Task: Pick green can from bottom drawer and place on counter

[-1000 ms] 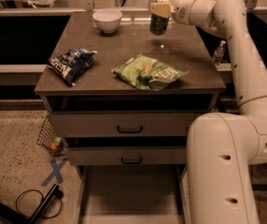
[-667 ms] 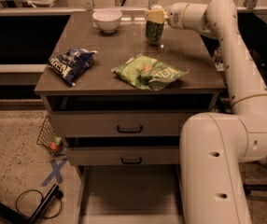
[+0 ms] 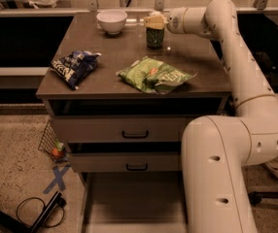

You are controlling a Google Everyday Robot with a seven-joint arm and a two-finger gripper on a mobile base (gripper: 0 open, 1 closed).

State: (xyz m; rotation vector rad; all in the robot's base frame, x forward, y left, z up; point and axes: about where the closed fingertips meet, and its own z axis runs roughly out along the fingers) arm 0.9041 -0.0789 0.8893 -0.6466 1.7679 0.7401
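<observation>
1. Since a second ago, your end effector (image 3: 154, 21) has carried the can (image 3: 154, 37) left and lower in the view, away from the right rear corner of the surface (image 3: 197, 67) and nearer the bowl (image 3: 112, 21).
2. The green bag (image 3: 156, 75), the blue bag (image 3: 74, 67) and the bowl lie where they did.
3. The end effector is closed over the can's top, hiding its lid.
4. The can is upright and dark green. Its base is at the level of the surface, with a faint reflection beneath (you cannot tell whether it actually touches).
5. It sits at the rear of the surface, right of the bowl and behind the green bag.
6. The bottom drawer (image 3: 134, 203) stands pulled out.
</observation>
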